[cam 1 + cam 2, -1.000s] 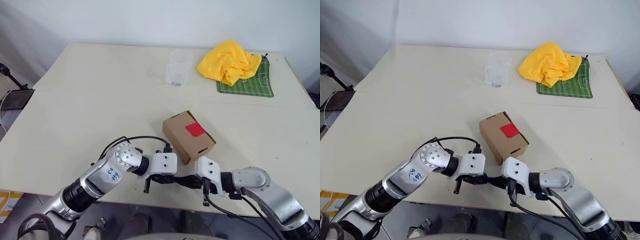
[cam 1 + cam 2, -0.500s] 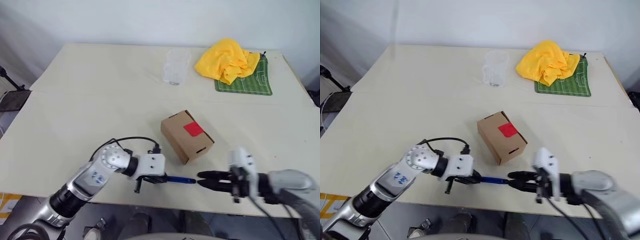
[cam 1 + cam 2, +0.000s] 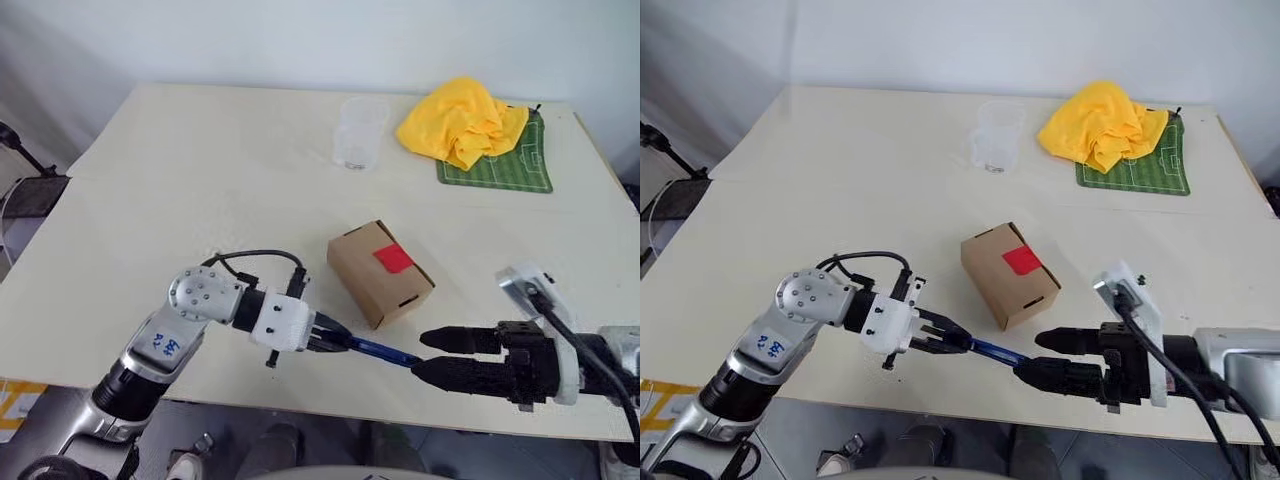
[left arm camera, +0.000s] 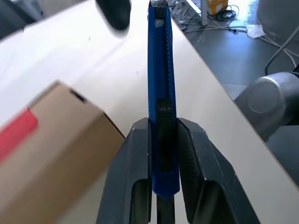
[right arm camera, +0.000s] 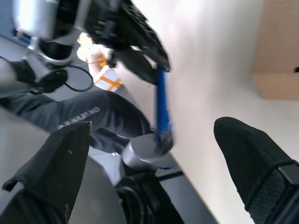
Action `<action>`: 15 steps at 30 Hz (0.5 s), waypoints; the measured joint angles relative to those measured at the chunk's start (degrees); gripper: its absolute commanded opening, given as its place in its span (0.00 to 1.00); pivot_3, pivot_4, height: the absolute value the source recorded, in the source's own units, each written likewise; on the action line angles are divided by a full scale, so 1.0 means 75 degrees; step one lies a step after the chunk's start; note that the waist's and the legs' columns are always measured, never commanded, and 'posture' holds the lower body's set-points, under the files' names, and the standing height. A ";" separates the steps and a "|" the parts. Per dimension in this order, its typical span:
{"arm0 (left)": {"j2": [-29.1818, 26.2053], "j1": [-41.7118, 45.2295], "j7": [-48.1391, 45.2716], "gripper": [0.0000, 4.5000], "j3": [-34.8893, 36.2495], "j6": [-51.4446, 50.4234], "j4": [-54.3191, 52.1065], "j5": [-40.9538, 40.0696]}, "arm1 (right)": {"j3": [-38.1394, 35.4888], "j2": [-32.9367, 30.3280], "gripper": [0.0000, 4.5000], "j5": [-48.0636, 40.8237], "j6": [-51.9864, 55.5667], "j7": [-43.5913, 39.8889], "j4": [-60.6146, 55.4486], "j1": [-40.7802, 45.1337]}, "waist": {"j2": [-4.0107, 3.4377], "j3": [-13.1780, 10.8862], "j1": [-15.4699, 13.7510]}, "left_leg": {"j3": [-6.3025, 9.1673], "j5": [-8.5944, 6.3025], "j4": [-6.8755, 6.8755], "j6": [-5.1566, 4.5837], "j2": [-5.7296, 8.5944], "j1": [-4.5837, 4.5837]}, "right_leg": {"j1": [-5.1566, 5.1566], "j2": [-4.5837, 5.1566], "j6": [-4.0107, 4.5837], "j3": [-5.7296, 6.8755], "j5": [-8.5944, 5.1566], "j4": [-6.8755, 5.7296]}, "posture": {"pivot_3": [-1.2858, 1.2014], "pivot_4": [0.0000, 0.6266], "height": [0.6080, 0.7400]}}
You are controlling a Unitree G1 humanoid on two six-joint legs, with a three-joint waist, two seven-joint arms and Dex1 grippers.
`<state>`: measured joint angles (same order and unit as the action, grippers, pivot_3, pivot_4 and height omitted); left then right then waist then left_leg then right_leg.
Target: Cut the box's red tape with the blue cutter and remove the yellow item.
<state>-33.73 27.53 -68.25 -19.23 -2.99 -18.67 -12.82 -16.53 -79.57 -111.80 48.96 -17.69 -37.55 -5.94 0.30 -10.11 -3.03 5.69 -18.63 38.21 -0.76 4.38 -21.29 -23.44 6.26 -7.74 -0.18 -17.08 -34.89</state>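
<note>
The brown box [image 3: 380,272] lies near the table's front, with the red tape [image 3: 393,258] on its top face. My left gripper [image 3: 330,341] is shut on the blue cutter [image 3: 380,350] and holds it above the table in front of the box. The cutter points right at my right gripper [image 3: 418,355], which stands open a short way off its tip, its two black fingers [image 5: 252,158] spread wide. In the left wrist view the cutter [image 4: 159,93] runs out between the fingers beside the box [image 4: 51,140]. The yellow item is hidden.
A clear plastic cup [image 3: 357,135] stands at the back middle. A crumpled yellow cloth [image 3: 462,122] lies on a green football-pitch mat [image 3: 510,165] at the back right. The table's front edge [image 3: 330,405] runs just below both grippers.
My right gripper has opened wide and drawn back to the right and up. The left gripper has risen and turned with the cutter in it.
</note>
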 measured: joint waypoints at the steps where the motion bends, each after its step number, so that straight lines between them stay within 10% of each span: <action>1: 0.0031 0.0035 0.0003 0.10 -0.0052 -0.0001 0.0000 0.0020 | 0.0288 0.0133 0.99 -0.0014 -0.0105 0.0129 0.0020 0.0275 | 0.0002 -0.0001 0.0004 | -0.0001 0.0000 0.0000 0.0000 0.0000 0.0000 | -0.0002 0.0000 -0.0001 0.0000 0.0000 0.0003 | 0.52 0.24 1.00; 15: 0.0384 0.0424 0.0188 0.10 -0.0453 -0.0114 0.0194 0.0594 | 0.2633 0.0705 0.99 -0.0020 0.0011 0.1237 0.0304 0.1756 | 0.0004 -0.0005 -0.0010 | 0.0000 0.0000 -0.0005 0.0001 -0.0004 -0.0004 | -0.0010 -0.0006 0.0000 -0.0007 0.0000 0.0007 | 0.52 0.24 1.00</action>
<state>-30.85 30.71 -66.84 -22.63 -3.84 -17.22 -8.37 3.22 -74.28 -111.95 49.05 -8.41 -35.27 7.23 0.33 -10.15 -3.10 5.69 -18.63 38.18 -0.75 4.35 -21.33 -23.52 6.22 -7.74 -0.23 -17.08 -34.84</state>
